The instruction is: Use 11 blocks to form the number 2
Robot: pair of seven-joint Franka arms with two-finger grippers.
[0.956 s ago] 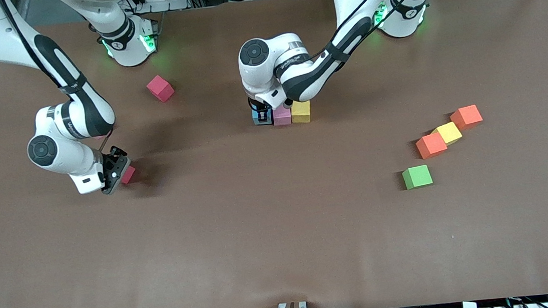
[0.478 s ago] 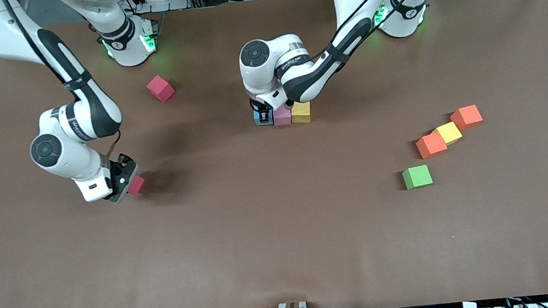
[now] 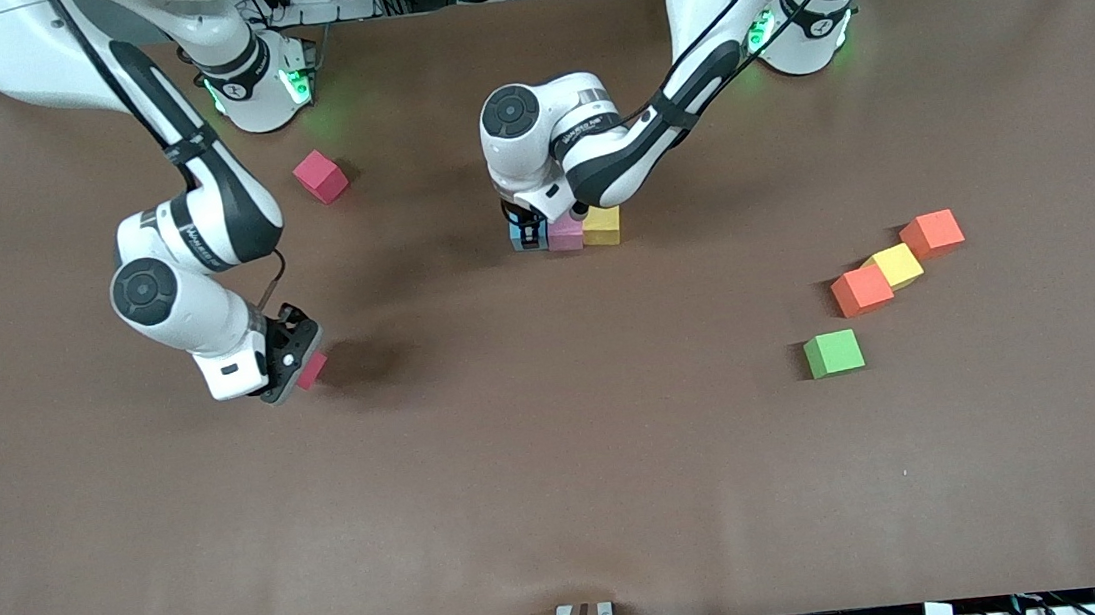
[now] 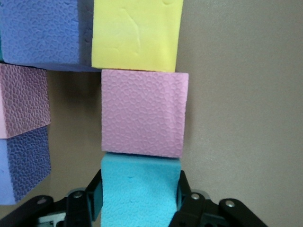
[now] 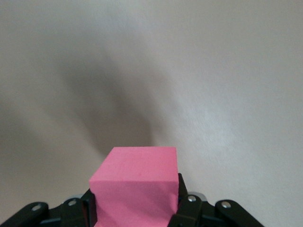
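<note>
My left gripper (image 3: 527,234) is down over a light blue block (image 4: 139,189) that rests on the table, straddling it (image 4: 139,198). This block ends a row with a pink block (image 3: 563,233) and a yellow block (image 3: 602,225). Beside that row the left wrist view shows a purple block (image 4: 42,30), a pink one (image 4: 23,99) and another purple one (image 4: 23,161); the left arm hides these from the front camera. My right gripper (image 3: 298,372) is shut on a pink block (image 5: 135,189) and holds it well above bare table toward the right arm's end.
A loose deep pink block (image 3: 321,176) lies near the right arm's base. Toward the left arm's end lie an orange block (image 3: 932,233), a yellow block (image 3: 896,265), another orange block (image 3: 861,289) and a green block (image 3: 834,353).
My right arm has carried its pink block toward the table's middle. The left gripper has stayed over the light blue block.
</note>
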